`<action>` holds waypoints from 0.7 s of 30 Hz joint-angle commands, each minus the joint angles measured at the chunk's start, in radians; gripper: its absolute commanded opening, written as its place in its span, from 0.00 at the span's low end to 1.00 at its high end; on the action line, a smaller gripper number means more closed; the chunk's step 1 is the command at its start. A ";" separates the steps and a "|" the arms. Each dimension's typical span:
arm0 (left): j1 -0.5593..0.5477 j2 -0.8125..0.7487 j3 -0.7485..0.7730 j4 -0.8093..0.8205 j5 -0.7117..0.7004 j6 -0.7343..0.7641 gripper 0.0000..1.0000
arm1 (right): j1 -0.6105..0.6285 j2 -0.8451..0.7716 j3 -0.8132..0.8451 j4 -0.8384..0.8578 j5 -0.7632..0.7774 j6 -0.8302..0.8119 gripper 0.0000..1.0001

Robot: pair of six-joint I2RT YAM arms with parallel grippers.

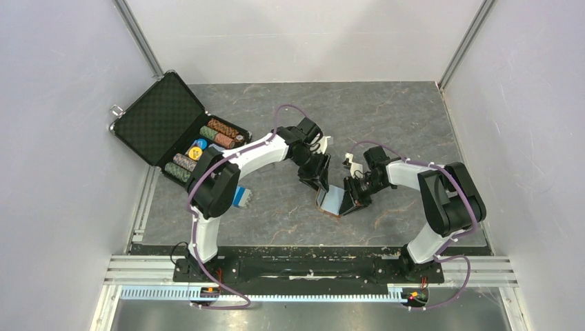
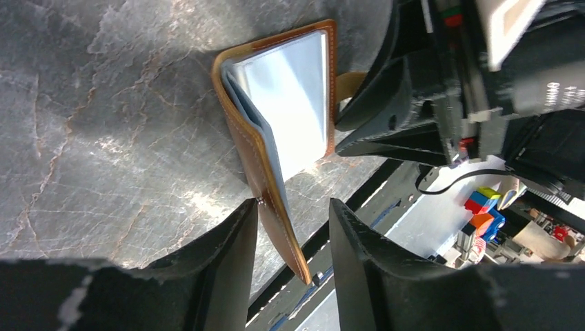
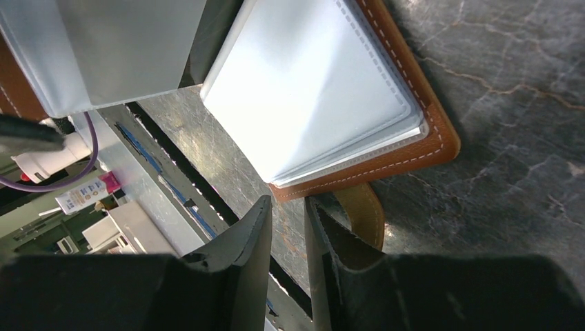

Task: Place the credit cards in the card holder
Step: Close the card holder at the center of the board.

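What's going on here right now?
Both arms are at the tan-brown leather folding card holder, which stands open between them with its pale blue sleeves showing. The left gripper has its jaws open astride one cover, not pinching it. The right gripper sits at the other cover's edge beside the tan snap tab, jaws narrow; whether it grips is unclear. No card shows in the sleeves.

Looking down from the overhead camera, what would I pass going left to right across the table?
You'd pass the black briefcase → poker chips → blue striped block → left gripper → card holder → right gripper.
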 commanded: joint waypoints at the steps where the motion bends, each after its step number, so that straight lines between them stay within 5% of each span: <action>1: -0.001 -0.085 0.013 0.072 0.065 -0.045 0.51 | 0.004 0.005 0.022 0.009 0.029 -0.005 0.27; 21: -0.026 -0.015 -0.010 0.190 0.220 -0.095 0.55 | -0.050 -0.182 0.042 -0.030 0.164 0.060 0.29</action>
